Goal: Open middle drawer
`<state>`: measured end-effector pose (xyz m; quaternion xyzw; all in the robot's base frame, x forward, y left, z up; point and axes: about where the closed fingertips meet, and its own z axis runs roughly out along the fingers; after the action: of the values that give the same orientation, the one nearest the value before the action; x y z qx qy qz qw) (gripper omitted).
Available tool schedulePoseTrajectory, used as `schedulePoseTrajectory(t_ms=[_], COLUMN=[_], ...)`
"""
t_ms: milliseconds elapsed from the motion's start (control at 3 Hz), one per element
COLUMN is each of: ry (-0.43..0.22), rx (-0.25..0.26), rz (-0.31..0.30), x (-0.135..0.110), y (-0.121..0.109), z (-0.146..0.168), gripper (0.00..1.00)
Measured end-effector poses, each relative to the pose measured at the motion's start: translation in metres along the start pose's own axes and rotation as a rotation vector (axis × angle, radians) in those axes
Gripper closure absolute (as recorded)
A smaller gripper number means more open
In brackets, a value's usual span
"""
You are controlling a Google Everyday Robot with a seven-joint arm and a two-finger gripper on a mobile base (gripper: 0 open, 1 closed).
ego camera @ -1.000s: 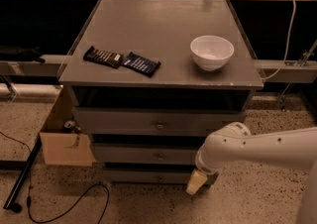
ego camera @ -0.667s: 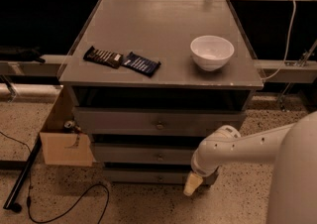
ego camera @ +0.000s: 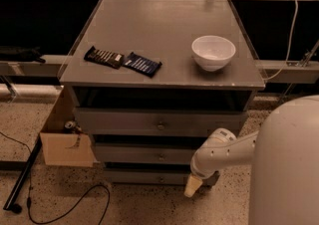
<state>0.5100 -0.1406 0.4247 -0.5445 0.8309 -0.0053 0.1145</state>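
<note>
Grey cabinet [ego camera: 164, 25] on speckled floor [ego camera: 139, 204]: the middle drawer [ego camera: 129, 154] sits shut between two others. The gripper [ego camera: 192, 186] (how wide, I cannot tell) hangs below-right of its knob [ego camera: 160, 158], so it risks catching the bottom drawer [ego camera: 134, 176] instead.

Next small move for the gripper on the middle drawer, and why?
Probably raise the gripper slightly and bring it across to the knob of the middle drawer. The gripper hangs low, level with the bottom drawer and off to the side of the knobs, touching none of them. The middle drawer looks closed, so the knob has to be reached first.
</note>
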Motion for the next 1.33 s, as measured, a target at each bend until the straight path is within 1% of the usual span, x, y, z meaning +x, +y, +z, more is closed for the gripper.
schedulePoseTrajectory(t_ms=[333, 667, 1000, 1333], ry=[-0.001, -0.022, -0.085, -0.089], rx=[0.001, 0.043, 0.135, 0.165], rz=[0.0, 0.002, -0.001, -0.051], x=[0.0, -0.003, -0.004, -0.004], y=[0.0, -0.012, -0.036, -0.042], z=[0.0, -0.008, -0.027, -0.03], gripper=[0.0, 0.0, 0.0, 0.0])
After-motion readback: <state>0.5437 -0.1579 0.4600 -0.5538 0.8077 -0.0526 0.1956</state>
